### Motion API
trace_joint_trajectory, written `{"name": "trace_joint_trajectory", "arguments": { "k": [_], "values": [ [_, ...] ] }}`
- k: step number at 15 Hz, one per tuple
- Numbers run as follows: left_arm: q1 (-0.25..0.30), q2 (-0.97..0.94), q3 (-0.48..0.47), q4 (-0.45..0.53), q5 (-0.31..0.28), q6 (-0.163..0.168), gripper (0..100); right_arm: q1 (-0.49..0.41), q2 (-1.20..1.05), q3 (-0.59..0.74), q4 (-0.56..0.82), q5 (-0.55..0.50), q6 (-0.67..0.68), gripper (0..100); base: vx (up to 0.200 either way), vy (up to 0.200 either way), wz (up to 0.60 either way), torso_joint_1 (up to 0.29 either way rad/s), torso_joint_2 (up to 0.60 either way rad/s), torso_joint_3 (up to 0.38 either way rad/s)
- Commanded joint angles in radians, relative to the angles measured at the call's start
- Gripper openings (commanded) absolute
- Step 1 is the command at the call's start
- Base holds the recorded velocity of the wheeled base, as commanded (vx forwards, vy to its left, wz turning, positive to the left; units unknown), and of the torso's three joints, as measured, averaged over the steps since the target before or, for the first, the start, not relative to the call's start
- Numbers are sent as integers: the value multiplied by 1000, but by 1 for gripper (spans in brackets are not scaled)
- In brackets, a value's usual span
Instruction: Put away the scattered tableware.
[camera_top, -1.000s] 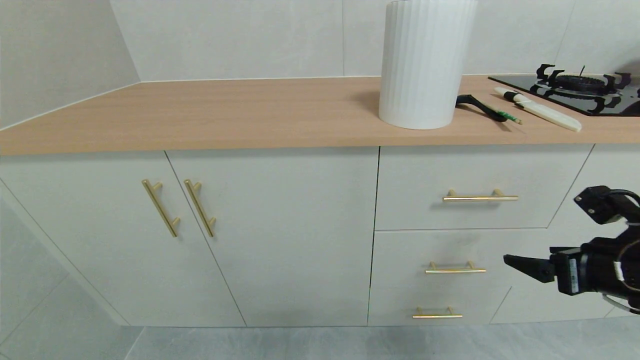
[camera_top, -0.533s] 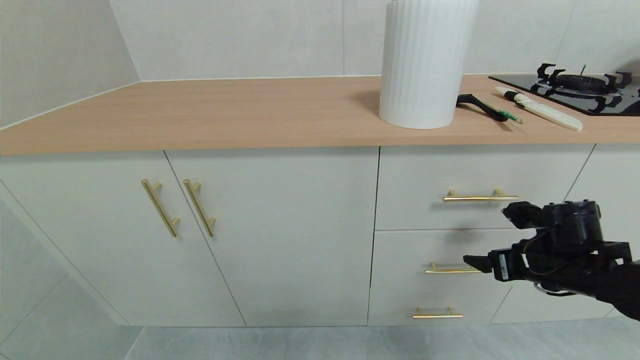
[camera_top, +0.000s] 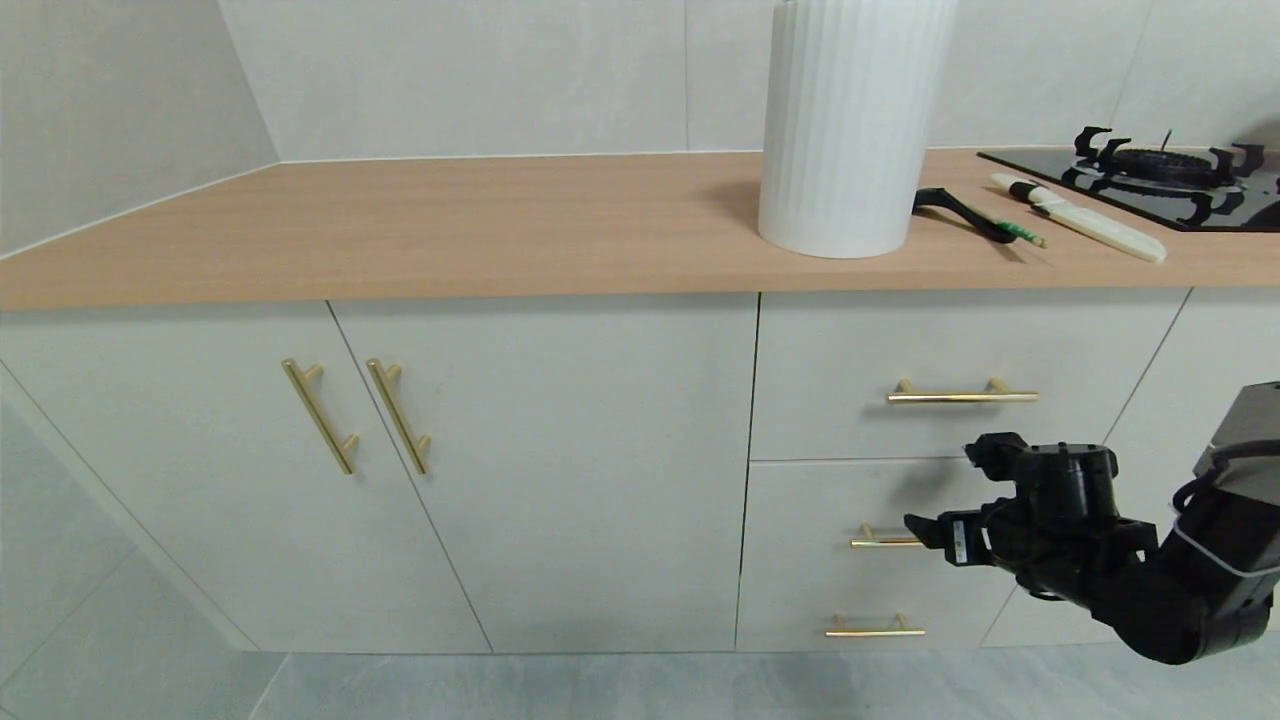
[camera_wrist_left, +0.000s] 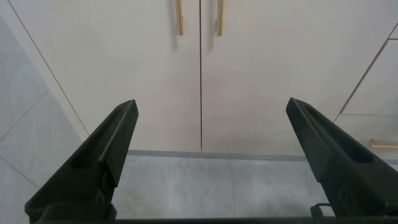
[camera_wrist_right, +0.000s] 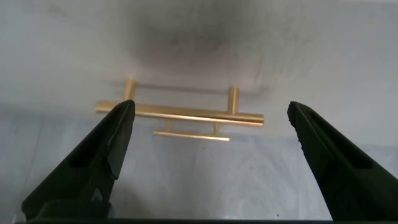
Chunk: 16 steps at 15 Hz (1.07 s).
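On the wooden countertop (camera_top: 450, 225) lie a black-handled utensil (camera_top: 958, 213), a thin green-tipped stick (camera_top: 1018, 234) and a white knife (camera_top: 1088, 231), to the right of a tall white ribbed container (camera_top: 845, 125). My right gripper (camera_top: 920, 527) is down at the drawer stack, its tip right at the middle drawer's gold handle (camera_top: 880, 541). In the right wrist view the gripper (camera_wrist_right: 210, 111) is open with that handle (camera_wrist_right: 180, 113) straight ahead between its fingers, not touching them. My left gripper (camera_wrist_left: 211, 107) is open and holds nothing, facing the double cabinet doors (camera_wrist_left: 200, 74).
A black gas hob (camera_top: 1150, 180) sits at the counter's far right. The top drawer handle (camera_top: 962, 396) and the bottom one (camera_top: 874, 630) flank the middle drawer. Two gold door handles (camera_top: 360, 415) are on the left cabinet. Grey floor tiles (camera_top: 600, 685) lie below.
My right arm has swung leftward from the picture's right edge, bringing the open gripper up to the middle drawer's handle. The things on the counter have not moved.
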Motion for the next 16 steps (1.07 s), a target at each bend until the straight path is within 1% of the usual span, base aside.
{"name": "trace_joint_trajectory", "arguments": {
  "k": [1, 3, 5, 6, 10, 16],
  "values": [
    [0, 0, 0, 0, 1, 0, 100, 2, 63, 0, -24, -16, 3, 100, 0, 0, 0, 0, 0, 0],
    [0, 0, 0, 0, 1, 0, 100, 2, 84, -3, -62, -30, 5, 100, 0, 0, 0, 0, 0, 0],
    [0, 0, 0, -1, 1, 0, 100, 7, 92, -6, -67, -32, 11, 100, 0, 0, 0, 0, 0, 0],
    [0, 0, 0, -1, 1, 0, 100, 31, 103, -15, -76, -56, 36, 100, 0, 0, 0, 0, 0, 0],
    [0, 0, 0, -1, 1, 0, 100, 45, 164, -17, -183, -93, 36, 100, 0, 0, 0, 0, 0, 0],
    [0, 0, 0, -1, 1, 0, 100, 47, 193, -43, -186, -110, 36, 100, 0, 0, 0, 0, 0, 0]
  ]
}}
